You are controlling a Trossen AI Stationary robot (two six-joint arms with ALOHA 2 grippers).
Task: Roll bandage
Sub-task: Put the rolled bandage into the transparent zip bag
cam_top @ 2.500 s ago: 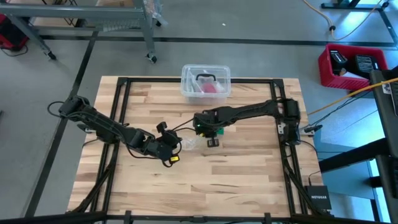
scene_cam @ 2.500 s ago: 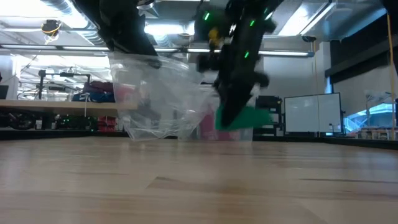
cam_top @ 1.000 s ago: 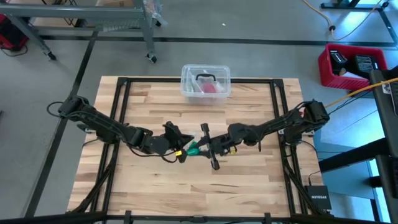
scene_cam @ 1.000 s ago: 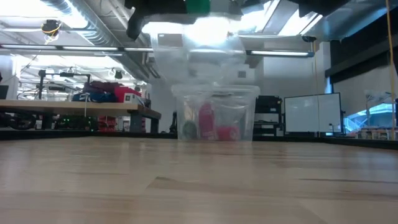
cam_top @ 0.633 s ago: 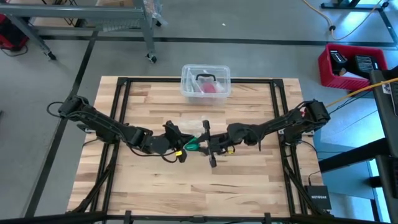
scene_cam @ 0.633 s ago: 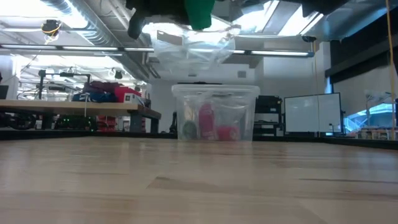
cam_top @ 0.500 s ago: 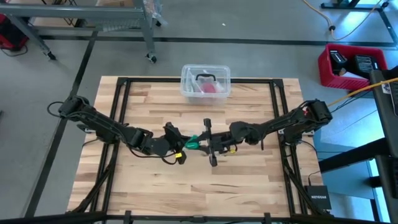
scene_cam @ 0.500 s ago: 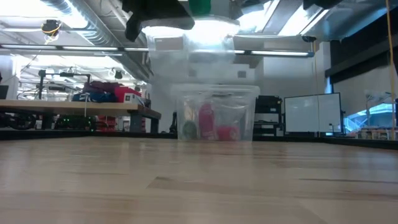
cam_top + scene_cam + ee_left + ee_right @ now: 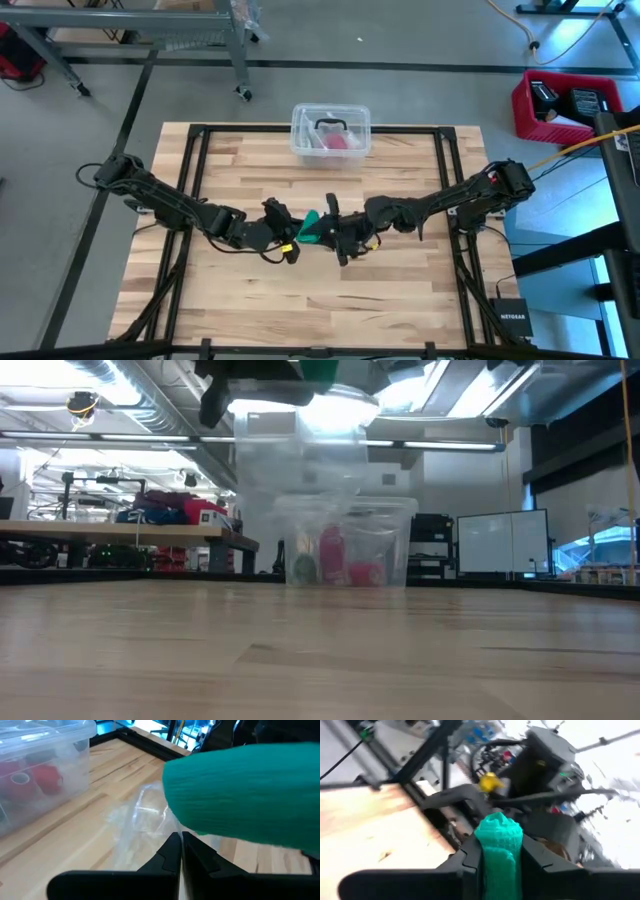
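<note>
Above the wooden table [image 9: 400,290], the right tool [image 9: 497,851] clamps the ribbed teal bandage [image 9: 499,845]; left tool [image 9: 180,851] pinched closed.

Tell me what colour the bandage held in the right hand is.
Teal green; the bandage shows best in the right wrist view, clamped in the right hand.

Teal-green bandage [image 9: 312,228], rolled into a small ribbed wad, held up off the table approx mid-table, w/ the right gripper's fingers [image 9: 470,856] clamping either side. In the left wrist view it fills the upper right as a fat green roll [image 9: 245,790].
</note>
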